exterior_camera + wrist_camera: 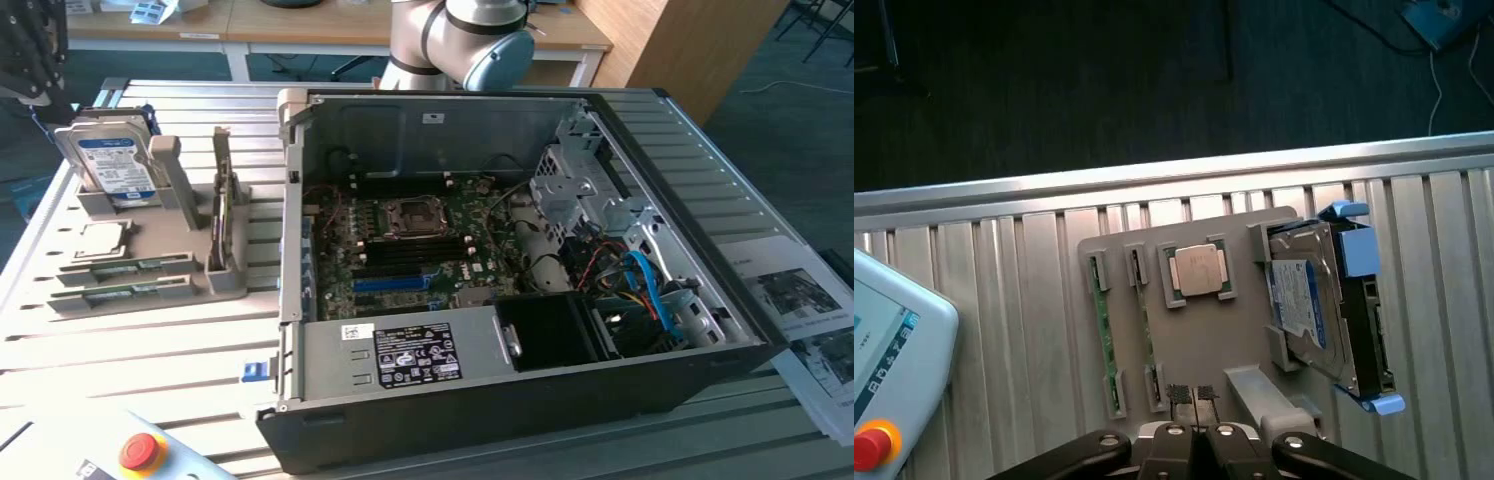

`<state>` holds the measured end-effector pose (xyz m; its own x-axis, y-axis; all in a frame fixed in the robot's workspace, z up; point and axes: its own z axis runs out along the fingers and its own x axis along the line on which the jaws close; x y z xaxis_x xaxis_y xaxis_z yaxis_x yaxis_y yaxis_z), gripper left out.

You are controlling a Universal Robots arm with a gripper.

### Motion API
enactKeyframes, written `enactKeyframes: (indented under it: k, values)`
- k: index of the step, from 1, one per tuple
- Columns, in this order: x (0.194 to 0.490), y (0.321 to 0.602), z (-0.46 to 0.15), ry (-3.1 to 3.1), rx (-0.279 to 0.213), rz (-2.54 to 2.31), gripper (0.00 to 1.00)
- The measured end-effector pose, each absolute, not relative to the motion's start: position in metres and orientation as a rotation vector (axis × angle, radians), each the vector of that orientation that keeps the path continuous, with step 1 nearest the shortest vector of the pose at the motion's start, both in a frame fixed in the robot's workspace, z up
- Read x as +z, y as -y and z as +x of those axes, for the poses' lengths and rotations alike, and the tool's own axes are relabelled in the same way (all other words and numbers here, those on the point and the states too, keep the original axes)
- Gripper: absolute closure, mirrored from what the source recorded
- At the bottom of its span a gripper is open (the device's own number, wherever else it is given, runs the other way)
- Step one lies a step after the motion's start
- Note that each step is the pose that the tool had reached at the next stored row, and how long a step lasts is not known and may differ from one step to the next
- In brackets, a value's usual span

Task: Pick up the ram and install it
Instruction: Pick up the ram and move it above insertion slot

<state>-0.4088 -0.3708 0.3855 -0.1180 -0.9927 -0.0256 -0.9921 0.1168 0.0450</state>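
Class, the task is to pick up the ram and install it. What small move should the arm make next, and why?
Probably centre the gripper over the nearer long green circuit-board stick and lower towards it. That stick and its twin lie untouched in the grey plastic holder, while the gripper hangs above the holder, off to one side of the stick, carrying nothing.
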Motion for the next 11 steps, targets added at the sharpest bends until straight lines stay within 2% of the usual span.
enactKeyframes:
  k: [11]
  values:
    - [0.3842, 0.3708, -0.4087, 2.118, -0.078, 2.298, 0.90]
